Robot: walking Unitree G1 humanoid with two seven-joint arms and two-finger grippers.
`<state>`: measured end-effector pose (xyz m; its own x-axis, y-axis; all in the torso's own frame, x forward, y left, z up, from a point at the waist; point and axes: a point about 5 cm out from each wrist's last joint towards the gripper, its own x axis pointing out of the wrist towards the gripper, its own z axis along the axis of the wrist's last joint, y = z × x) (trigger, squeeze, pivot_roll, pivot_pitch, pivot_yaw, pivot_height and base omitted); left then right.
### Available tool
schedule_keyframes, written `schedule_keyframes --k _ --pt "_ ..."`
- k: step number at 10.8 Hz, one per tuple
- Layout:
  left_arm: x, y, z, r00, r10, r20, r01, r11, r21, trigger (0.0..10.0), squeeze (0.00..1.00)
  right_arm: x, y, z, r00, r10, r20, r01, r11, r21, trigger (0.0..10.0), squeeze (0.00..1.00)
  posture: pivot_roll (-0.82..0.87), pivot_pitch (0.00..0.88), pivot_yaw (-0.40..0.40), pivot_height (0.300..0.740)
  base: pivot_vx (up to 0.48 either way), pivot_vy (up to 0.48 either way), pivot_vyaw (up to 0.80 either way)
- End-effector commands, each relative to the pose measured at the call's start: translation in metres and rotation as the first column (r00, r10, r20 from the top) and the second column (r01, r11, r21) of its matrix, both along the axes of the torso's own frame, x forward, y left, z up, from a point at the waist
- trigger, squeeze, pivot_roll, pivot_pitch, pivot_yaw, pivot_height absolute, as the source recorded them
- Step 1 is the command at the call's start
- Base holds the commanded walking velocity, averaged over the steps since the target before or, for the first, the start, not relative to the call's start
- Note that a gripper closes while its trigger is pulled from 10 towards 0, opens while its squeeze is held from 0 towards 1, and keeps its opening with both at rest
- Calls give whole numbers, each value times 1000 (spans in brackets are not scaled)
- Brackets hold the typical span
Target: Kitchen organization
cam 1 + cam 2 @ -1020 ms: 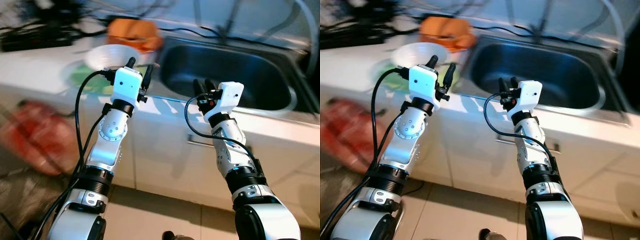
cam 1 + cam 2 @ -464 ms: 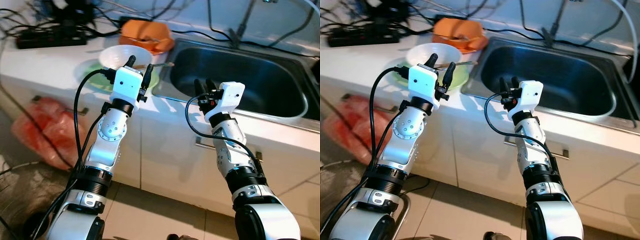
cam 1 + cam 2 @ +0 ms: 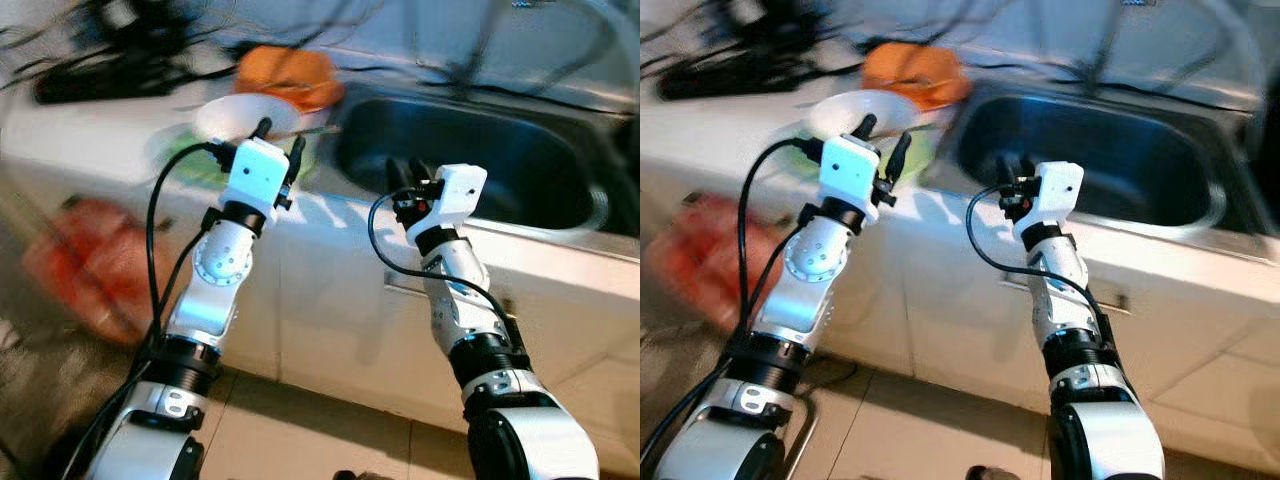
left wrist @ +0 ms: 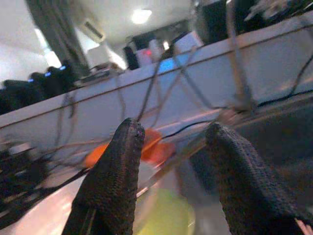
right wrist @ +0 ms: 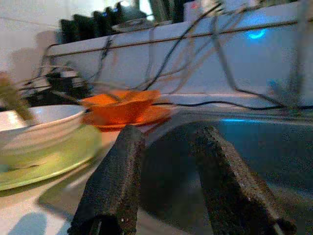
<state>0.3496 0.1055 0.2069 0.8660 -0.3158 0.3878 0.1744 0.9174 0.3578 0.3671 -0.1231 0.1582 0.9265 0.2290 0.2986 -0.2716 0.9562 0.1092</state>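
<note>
Fingers on both our left gripper [image 3: 279, 139] and right gripper [image 3: 408, 172] are spread, holding nothing. White bowl [image 5: 36, 125] sits on green plate [image 5: 58, 159] beside orange dish [image 5: 122, 108] and sink [image 3: 470, 165].

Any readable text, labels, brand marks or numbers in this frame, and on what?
None can be read.
The white bowl, the orange dish and the sink show no print.
The left gripper and right gripper housings look plain white.
The head views are blurred, so small marks could be missed.
</note>
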Motion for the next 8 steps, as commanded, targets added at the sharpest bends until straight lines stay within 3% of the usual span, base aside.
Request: schedule_keyframes --k 1,8 --pt "0 -2 3 1000 -7 9 7 1000 15 10000 0 1 -3 1 1000 -6 3 6 1000 0 10000 0 48 30 -46 740 289 0 0" --pt "0 -2 5 1000 -8 14 8 1000 21 10000 0 1 -2 0 1000 -9 3 9 1000 4 10000 0 50 29 -44 740 293 0 0"
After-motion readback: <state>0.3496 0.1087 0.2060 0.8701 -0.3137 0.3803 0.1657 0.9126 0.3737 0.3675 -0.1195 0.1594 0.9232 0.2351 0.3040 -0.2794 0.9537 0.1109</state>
